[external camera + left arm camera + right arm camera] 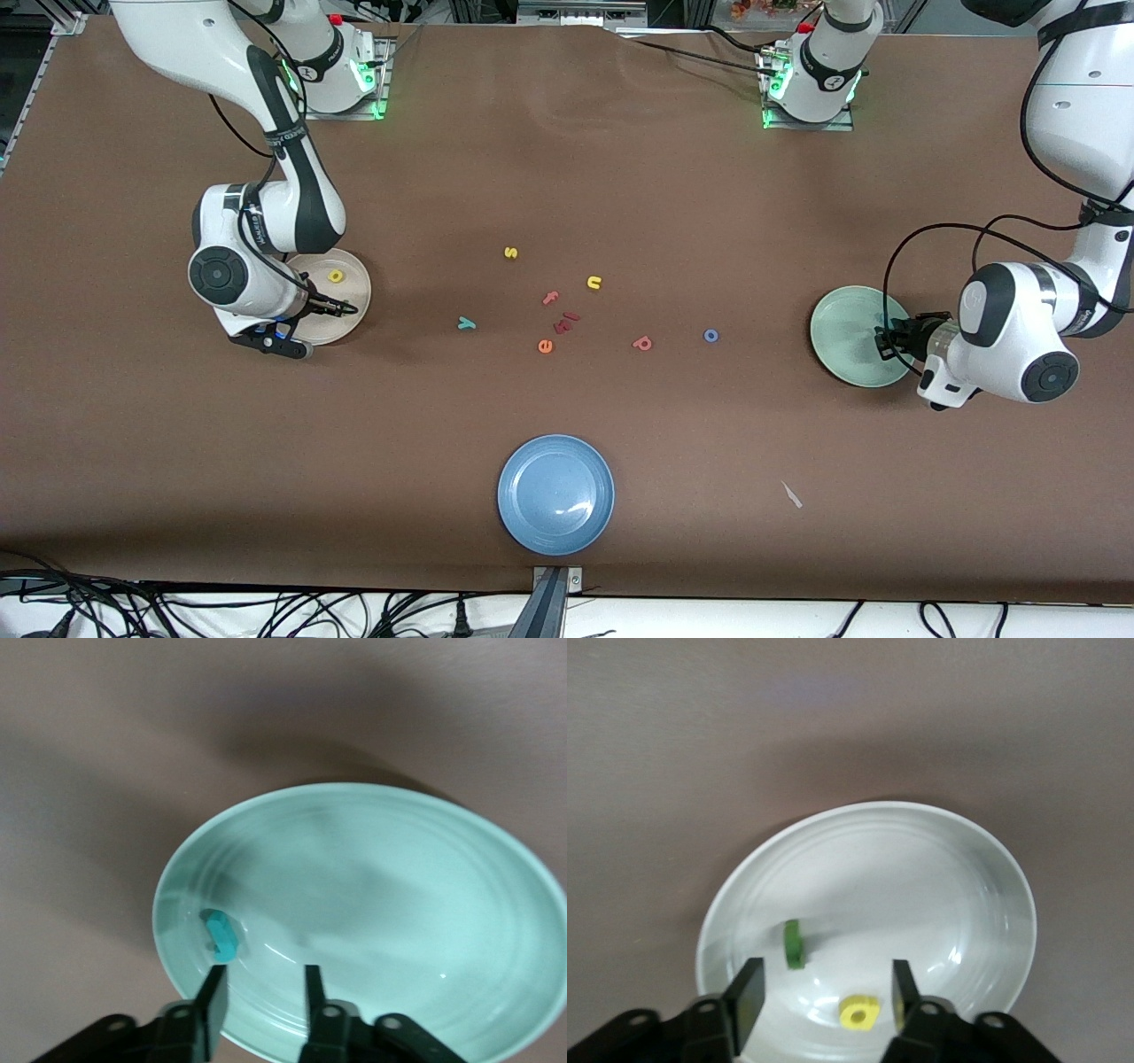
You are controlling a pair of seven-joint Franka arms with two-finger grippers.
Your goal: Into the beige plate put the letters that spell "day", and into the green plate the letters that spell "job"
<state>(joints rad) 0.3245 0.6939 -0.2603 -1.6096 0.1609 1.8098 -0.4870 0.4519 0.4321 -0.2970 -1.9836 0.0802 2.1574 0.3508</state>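
Observation:
My right gripper hangs open over the beige plate. Nothing is between its fingers. In that plate lie the yellow d and the green a, the a seen edge-on. My left gripper is open over the rim of the green plate. The teal j lies in that plate just off one fingertip. On the bare table are the teal y, the pinkish-red b and the blue o.
Mid-table lie a yellow s, a yellow n, a pink f, a red piece and an orange e. A blue plate sits near the front edge, a white scrap beside it.

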